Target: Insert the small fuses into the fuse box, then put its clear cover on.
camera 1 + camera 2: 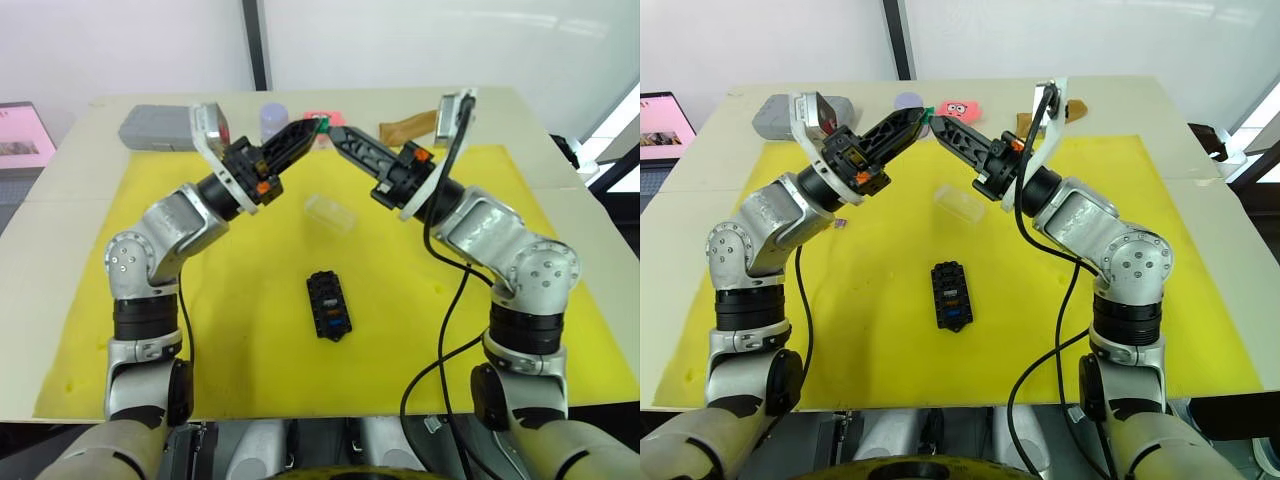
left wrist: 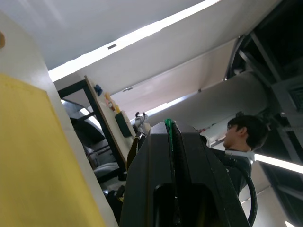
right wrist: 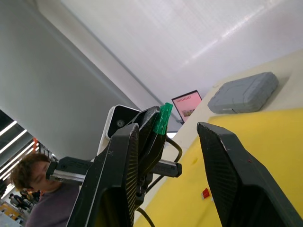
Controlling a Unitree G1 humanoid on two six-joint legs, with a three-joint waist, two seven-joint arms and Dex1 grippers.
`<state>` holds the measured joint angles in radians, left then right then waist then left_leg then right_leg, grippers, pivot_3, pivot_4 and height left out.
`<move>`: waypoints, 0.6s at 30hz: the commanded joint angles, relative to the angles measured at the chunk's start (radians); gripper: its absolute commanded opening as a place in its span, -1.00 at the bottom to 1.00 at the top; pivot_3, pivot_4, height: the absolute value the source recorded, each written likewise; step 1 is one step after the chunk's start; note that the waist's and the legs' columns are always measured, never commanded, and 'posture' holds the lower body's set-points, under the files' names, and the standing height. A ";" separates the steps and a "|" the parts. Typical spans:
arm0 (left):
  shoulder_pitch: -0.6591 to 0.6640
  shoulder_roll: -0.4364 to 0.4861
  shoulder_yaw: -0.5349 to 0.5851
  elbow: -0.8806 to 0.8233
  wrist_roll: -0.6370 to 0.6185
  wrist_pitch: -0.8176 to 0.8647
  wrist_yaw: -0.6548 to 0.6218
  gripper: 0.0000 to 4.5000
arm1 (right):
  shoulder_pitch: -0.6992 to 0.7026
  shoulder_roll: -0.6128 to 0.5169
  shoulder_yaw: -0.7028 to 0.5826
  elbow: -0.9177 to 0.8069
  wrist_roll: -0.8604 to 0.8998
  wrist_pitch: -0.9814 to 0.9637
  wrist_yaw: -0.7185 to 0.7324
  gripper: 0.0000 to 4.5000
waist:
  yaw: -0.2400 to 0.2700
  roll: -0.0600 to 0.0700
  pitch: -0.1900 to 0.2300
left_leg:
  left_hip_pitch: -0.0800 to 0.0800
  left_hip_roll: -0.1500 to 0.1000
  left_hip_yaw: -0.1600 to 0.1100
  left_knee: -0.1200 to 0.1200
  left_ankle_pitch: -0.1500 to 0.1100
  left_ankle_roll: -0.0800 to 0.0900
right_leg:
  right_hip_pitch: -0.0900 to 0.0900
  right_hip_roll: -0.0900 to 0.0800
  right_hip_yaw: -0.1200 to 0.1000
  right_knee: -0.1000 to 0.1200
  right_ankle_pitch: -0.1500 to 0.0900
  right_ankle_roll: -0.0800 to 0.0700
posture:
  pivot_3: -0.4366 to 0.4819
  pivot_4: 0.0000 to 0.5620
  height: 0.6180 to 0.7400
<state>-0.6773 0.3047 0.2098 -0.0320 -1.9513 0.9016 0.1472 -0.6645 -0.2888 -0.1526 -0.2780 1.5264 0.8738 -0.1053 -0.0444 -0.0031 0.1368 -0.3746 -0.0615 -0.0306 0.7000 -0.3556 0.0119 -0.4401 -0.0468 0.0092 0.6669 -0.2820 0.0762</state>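
The black fuse box (image 1: pixel 329 304) lies in the middle of the yellow mat (image 1: pixel 240 340), with blue and amber fuses showing in its slots. The clear cover (image 1: pixel 330 212) lies on the mat just behind it. Both arms are raised over the back of the mat, their grippers meeting tip to tip. My left gripper (image 1: pixel 313 127) is shut on a green fuse (image 3: pixel 164 119) that sticks out of its tip. Facing it, my right gripper (image 3: pixel 168 126) is open, and the green fuse sits at the mouth of its gap. A tiny red fuse (image 3: pixel 205 193) lies loose on the mat.
A grey rounded case (image 1: pixel 155 127) sits at the back left, beside a lilac cup (image 1: pixel 273 118) and a pink object (image 1: pixel 958 108). A brown piece (image 1: pixel 405 127) lies at the back right. A screen (image 1: pixel 20 135) stands off the left edge. A person (image 2: pixel 241 132) sits beyond the table.
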 commanded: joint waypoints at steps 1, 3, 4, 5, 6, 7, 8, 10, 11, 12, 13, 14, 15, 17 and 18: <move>-0.010 0.009 -0.003 -0.042 -0.019 -0.009 -0.010 -1.00 | -0.013 0.006 -0.005 -0.043 0.030 -0.020 -0.008 -0.06 | 0.000 0.000 0.000 | 0.000 0.000 0.000 0.000 0.000 0.000 | 0.000 0.000 0.000 0.000 0.000 0.000 | -0.05 -0.47 1.00; -0.008 0.010 -0.004 -0.040 -0.016 -0.008 -0.013 -1.00 | -0.015 0.006 -0.003 -0.043 0.034 -0.024 -0.012 -0.06 | 0.000 0.000 0.000 | 0.000 0.000 0.000 0.000 0.000 0.000 | 0.000 0.000 0.000 0.000 0.000 0.000 | -0.05 -0.47 1.00; -0.007 0.012 -0.005 -0.039 -0.013 -0.007 -0.016 -1.00 | -0.016 0.005 -0.002 -0.044 0.036 -0.025 -0.013 -0.06 | 0.000 0.000 0.000 | 0.000 0.000 0.000 0.000 0.000 0.000 | 0.000 0.000 0.000 0.000 0.000 0.000 | -0.05 -0.47 1.00; -0.007 0.012 -0.005 -0.036 -0.009 -0.006 -0.019 -1.00 | -0.018 0.004 0.000 -0.044 0.038 -0.026 -0.015 -0.06 | 0.000 0.000 0.000 | 0.000 0.000 0.000 0.000 0.000 0.000 | 0.000 0.000 0.000 0.000 0.000 0.000 | -0.05 -0.47 1.00; -0.007 0.012 -0.005 -0.034 -0.008 -0.006 -0.020 -1.00 | -0.019 0.004 0.001 -0.046 0.042 -0.026 -0.016 -0.06 | 0.000 0.000 0.000 | 0.000 0.000 0.000 0.000 0.000 0.000 | 0.000 0.000 0.000 0.000 0.000 0.000 | -0.05 -0.47 1.00; -0.009 0.011 -0.006 -0.031 -0.005 -0.006 -0.022 -1.00 | -0.020 0.002 0.002 -0.048 0.044 -0.025 -0.016 -0.06 | 0.000 0.000 0.000 | 0.000 0.000 0.000 0.000 0.000 0.000 | 0.000 0.000 0.000 0.000 0.000 0.000 | -0.05 -0.47 1.00; -0.010 0.009 -0.007 -0.028 -0.003 -0.006 -0.025 -1.00 | -0.021 0.001 0.003 -0.050 0.046 -0.024 -0.015 -0.06 | 0.000 0.000 0.000 | 0.000 0.000 0.000 0.000 0.000 0.000 | 0.000 0.000 0.000 0.000 0.000 0.000 | -0.05 -0.47 1.00; -0.012 0.007 -0.011 -0.025 0.001 -0.006 -0.029 -1.00 | -0.022 -0.002 0.005 -0.054 0.049 -0.023 -0.017 -0.06 | 0.000 0.000 0.000 | 0.000 0.000 0.000 0.000 0.000 0.000 | 0.000 0.000 0.000 0.000 0.000 0.000 | -0.05 -0.47 1.00; -0.011 0.007 -0.014 -0.024 0.004 -0.005 -0.032 -1.00 | -0.022 -0.002 0.004 -0.056 0.051 -0.024 -0.019 -0.06 | 0.000 0.000 0.000 | 0.000 0.000 0.000 0.000 0.000 0.000 | 0.000 0.000 0.000 0.000 0.000 0.000 | -0.05 -0.47 1.00; -0.010 0.007 -0.015 -0.024 0.005 -0.004 -0.034 -1.00 | -0.022 -0.003 0.004 -0.057 0.052 -0.025 -0.020 -0.06 | 0.000 0.000 0.000 | 0.000 0.000 0.000 0.000 0.000 0.000 | 0.000 0.000 0.000 0.000 0.000 0.000 | -0.05 -0.47 1.00; -0.010 0.007 -0.018 -0.023 0.008 -0.002 -0.038 -1.00 | -0.023 -0.003 0.003 -0.057 0.054 -0.027 -0.022 -0.06 | 0.000 0.000 0.000 | 0.000 0.000 0.000 0.000 0.000 0.000 | 0.000 0.000 0.000 0.000 0.000 0.000 | -0.05 -0.47 1.00; -0.010 0.008 -0.020 -0.021 0.011 0.000 -0.042 -1.00 | -0.023 -0.002 0.001 -0.057 0.057 -0.030 -0.023 -0.17 | 0.000 0.000 0.000 | 0.000 0.000 0.000 0.000 0.000 0.000 | 0.000 0.000 0.000 0.000 0.000 0.000 | -0.05 -0.47 1.00; -0.009 0.009 -0.021 -0.021 0.012 0.001 -0.044 -1.00 | -0.022 -0.002 0.000 -0.060 0.059 -0.031 -0.024 -0.31 | 0.000 0.000 0.000 | 0.000 0.000 0.000 0.000 0.000 0.000 | 0.000 0.000 0.000 0.000 0.000 0.000 | -0.05 -0.47 1.00; -0.009 0.009 -0.023 -0.020 0.014 0.000 -0.047 -1.00 | -0.020 -0.004 -0.001 -0.067 0.065 -0.032 -0.026 -0.66 | 0.000 0.000 0.000 | 0.000 0.000 0.000 0.000 0.000 0.000 | 0.000 0.000 0.000 0.000 0.000 0.000 | -0.05 -0.47 1.00; -0.010 0.010 -0.023 -0.019 0.016 0.000 -0.048 -1.00 | -0.019 -0.005 -0.002 -0.070 0.070 -0.033 -0.027 -0.88 | 0.000 0.000 0.000 | 0.000 0.000 0.000 0.000 0.000 0.000 | 0.000 0.000 0.000 0.000 0.000 0.000 | -0.05 -0.47 1.00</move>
<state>-0.6769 0.3078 0.1843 -0.0390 -1.9362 0.9043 0.1104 -0.6652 -0.2913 -0.1461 -0.2964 1.5631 0.8616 -0.1341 -0.0442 -0.0030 0.1369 -0.3746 -0.0615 -0.0306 0.6998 -0.3556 0.0119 -0.4400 -0.0468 0.0092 0.6667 -0.2820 0.0762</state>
